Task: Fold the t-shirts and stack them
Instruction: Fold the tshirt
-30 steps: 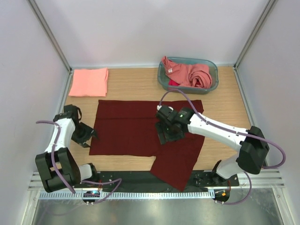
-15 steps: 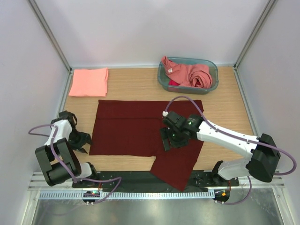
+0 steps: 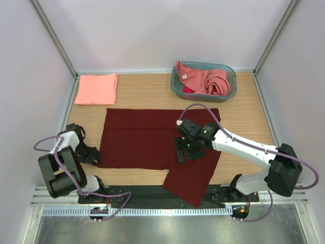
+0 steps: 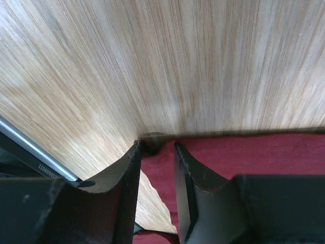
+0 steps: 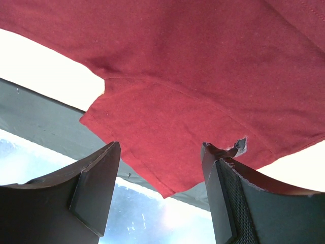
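Left wrist: my left gripper [image 4: 157, 147], jaws narrow but unclamped, straddles the near-left corner of the maroon t-shirt [image 4: 254, 152], which stretches rightward from well inside the tabletop [image 4: 177, 61]'s left edge.

The right claw [image 3: 184, 152] hides part of the maroon t-shirt [image 3: 137, 140].

Light wooden table [image 3: 147, 96]: 1 spread dark maroon cloth t-shirt [image 3: 137, 140], 1 folded salmon-pink t-shirt [image 3: 96, 89], 1 teal-blue plastic basket [image 3: 174, 87].
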Robot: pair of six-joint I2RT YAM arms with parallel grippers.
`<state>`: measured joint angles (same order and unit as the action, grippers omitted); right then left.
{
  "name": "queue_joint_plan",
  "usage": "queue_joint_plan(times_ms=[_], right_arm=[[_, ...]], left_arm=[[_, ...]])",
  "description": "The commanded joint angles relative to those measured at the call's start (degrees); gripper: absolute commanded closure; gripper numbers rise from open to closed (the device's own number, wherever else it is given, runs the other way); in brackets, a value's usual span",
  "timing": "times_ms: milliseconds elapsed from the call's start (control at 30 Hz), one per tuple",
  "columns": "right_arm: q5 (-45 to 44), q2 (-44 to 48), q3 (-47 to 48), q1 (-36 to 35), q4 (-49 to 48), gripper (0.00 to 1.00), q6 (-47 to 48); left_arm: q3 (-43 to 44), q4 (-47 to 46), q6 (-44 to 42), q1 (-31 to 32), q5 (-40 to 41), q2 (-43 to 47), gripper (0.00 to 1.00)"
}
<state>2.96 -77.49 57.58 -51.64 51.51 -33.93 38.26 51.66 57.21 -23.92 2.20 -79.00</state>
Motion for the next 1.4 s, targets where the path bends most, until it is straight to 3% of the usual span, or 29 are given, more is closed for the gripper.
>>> queue_joint_plan(times_ms=[0,167,267,367,433,500,633,767,1033,1100,1367], right_arm=[[0.64,2.52,-0.09,0.31,1.14,0.29,1.06],[-1.11,4.89,-2.91,0.48,3.42,0.29,-1.13],[-2.70,6.04,-4.84,0.57,5.96,0.30,-3.85],[-4.72,7.62,-7.12,1.27,6.24,0.30,-6.14],[-4.28,8.32,-7.66,1.54,5.80,0.30,-6.67],[-4.19,8.32,-7.84,1.63,5.01,0.30,-7.02],[-3.67,7.54,-7.48,1.72,3.78,0.30,-6.94],[-1.73,6.92,-7.92,1.72,2.90,0.29,-6.76],[-0.85,6.04,-8.36,1.72,2.28,0.30,-5.62],[-0.94,5.69,-8.28,1.80,2.20,0.30,-5.09],[0.20,5.25,-9.23,3.12,2.11,0.30,-7.37]], left_arm=[[-2.49,-2.88,1.24,-0.34,4.66,-2.91,0.67],[-1.96,-2.79,0.27,-0.25,4.14,-1.94,0.73],[-1.79,-2.70,0.18,-0.25,3.61,-2.30,0.71],[-1.09,-2.09,0.36,-0.25,4.04,-2.82,0.62],[-0.65,0.10,1.14,-0.25,4.83,-2.65,0.49],[-0.03,2.90,2.55,-0.25,6.06,-0.64,0.45],[-0.20,5.65,5.19,-0.25,8.17,5.95,0.52],[-0.73,4.77,4.75,-0.25,7.39,5.88,0.61],[-2.84,1.52,4.05,-0.16,3.61,6.05,0.63],[-3.28,0.38,3.44,-0.25,2.73,5.53,0.68],[-3.54,-0.86,3.70,-0.16,3.95,2.01,0.70]])
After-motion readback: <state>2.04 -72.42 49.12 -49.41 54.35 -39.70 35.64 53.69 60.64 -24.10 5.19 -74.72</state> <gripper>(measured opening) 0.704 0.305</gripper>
